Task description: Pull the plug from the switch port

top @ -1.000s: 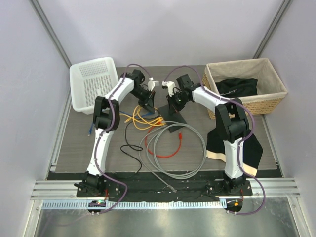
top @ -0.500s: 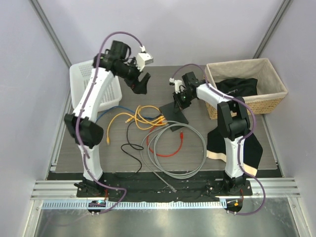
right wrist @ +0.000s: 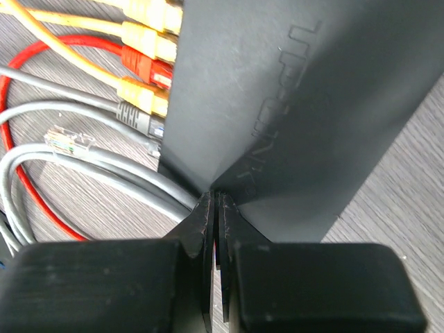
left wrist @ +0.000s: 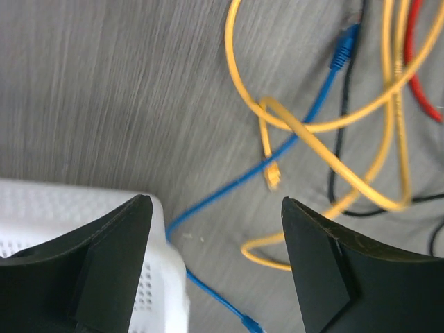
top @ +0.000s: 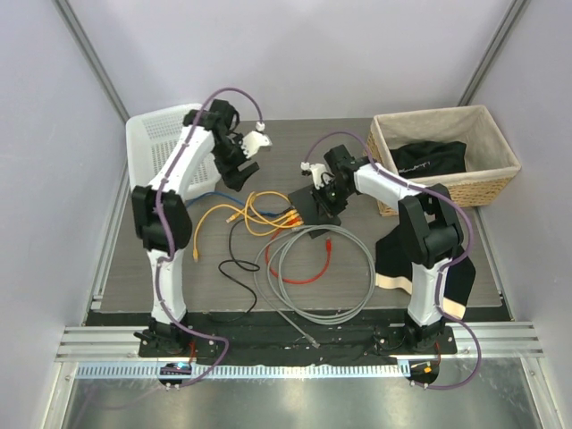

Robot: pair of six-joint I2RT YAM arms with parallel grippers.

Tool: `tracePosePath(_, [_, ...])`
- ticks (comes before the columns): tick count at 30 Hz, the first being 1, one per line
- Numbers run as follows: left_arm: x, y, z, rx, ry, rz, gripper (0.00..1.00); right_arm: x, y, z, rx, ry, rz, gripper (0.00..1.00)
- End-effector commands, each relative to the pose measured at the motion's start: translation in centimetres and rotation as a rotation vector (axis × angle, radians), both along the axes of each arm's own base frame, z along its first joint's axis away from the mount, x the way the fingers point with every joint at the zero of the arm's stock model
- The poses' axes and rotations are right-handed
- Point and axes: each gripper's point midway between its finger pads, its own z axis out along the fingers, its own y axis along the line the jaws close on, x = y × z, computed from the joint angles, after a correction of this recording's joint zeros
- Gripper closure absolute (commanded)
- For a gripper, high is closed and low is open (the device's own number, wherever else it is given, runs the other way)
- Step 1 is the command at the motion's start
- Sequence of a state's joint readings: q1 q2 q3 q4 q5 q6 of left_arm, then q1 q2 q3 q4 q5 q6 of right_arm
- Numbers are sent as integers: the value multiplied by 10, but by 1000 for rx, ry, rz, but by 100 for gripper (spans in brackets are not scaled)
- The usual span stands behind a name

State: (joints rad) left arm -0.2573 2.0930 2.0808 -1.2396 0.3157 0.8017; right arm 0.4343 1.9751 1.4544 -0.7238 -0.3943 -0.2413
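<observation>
While left jaws gape over tangled cables, shut right jaws touch the switch.

The left gripper, clamped beside the switch a second ago, is now hanging spread wide over the blue cable, which is lying pulled away toward the white basket.

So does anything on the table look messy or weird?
Yes. The cables lie in a loose tangle of yellow, red, grey, black and blue beside the switch. A black-and-cream cloth also lies under the right arm, outside the wicker basket.
</observation>
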Motion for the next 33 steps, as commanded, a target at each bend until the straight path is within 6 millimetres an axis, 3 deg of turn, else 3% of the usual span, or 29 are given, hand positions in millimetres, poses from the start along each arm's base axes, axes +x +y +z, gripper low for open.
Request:
tracePosePath(1, [18,0,-6,108,-51,-127,21,-8,-10,4,-21,-8,2,94])
tracePosePath(6, [13,10,-32,221,12,-250,25,-14,-14,2,-27,-3,4,94])
tracePosePath(12, [2,15,-41,253,58,-285,25,-15,-14,-2,-26,5,6,94])
tracePosePath(16, [-17,22,-67,292,159,-302,26,-14,-12,-3,-29,5,8,94])
tracePosePath(21, [-13,16,-80,265,134,-279,28,-15,-15,-5,-37,9,6,94])
tracePosePath(24, [-5,13,-77,258,115,-248,42,-16,-16,-4,-39,10,6,94])
tracePosePath(25, [-4,11,-75,248,116,-234,53,-17,-16,-5,-43,12,8,94])
tracePosePath(29, [0,6,-62,222,94,-213,79,-18,-17,-7,-45,16,8,94])
tracePosePath(30, [1,5,-59,220,85,-206,94,-17,-17,-8,-47,15,7,94])
tracePosePath(33, [2,7,-46,219,58,-167,100,-17,-17,-10,-50,22,7,94])
